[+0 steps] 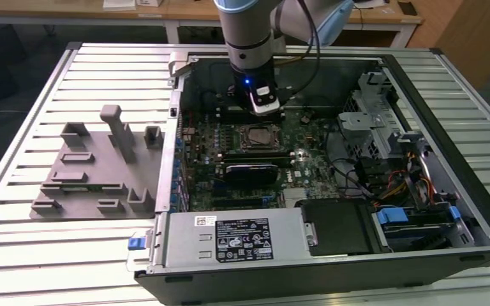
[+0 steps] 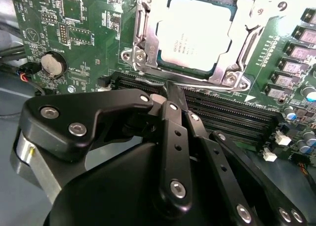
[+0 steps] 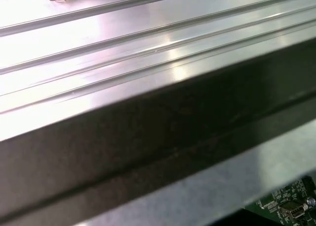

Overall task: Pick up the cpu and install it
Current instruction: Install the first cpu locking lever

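nearest in the exterior view comes the silver power supply [image 1: 232, 239] at the near edge of the open computer case [image 1: 475, 210], with the black drive bay [image 1: 343, 226] just to its right. on the ribbed metal table [image 1: 23, 121], to the exterior view's left of the case, the grey holder tray [image 1: 100, 169] stands with no chip to be seen on it. further in lies the green motherboard [image 1: 305, 159], and at its middle the cpu socket [image 1: 258, 137]. in the second wrist view the cpu [image 2: 195, 33] already sits flat inside the socket's metal frame [image 2: 140, 53], silvery top up, so the placing looks done; whether the frame is latched cannot be told. the gripper [image 2: 173, 95] hovers just beyond the socket over the memory slots [image 2: 232, 112], its black fingers [image 2: 170, 132] drawn together to a narrow tip with nothing between them. farthest back, the arm [image 1: 249, 32] rises over the case's far wall, and the first wrist view looks along the table's grooves and the dark case edge [image 3: 148, 142].
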You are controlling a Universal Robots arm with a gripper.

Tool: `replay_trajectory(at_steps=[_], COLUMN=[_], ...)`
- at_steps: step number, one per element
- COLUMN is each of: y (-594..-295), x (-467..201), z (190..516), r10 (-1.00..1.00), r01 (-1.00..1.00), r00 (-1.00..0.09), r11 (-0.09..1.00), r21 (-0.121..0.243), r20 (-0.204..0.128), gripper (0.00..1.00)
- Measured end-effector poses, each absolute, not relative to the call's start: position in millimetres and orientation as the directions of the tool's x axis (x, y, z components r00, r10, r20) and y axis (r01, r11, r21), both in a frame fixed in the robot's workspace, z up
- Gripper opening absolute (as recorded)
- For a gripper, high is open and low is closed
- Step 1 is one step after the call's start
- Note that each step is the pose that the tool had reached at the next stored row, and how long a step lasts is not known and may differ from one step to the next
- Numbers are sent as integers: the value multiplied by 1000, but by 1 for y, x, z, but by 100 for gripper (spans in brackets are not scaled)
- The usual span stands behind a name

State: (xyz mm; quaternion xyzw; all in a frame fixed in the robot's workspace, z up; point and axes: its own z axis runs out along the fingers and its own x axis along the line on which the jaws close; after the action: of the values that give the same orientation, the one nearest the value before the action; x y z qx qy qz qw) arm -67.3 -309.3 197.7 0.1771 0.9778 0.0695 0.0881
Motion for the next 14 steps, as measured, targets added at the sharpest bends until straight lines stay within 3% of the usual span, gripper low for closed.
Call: replay_trajectory(at_steps=[14], y=[-309], x=[-65], z=[196], r10=[357], r01=[336], r00=[-921], r11=[930], r21=[148], r20=[-156], gripper=[11])
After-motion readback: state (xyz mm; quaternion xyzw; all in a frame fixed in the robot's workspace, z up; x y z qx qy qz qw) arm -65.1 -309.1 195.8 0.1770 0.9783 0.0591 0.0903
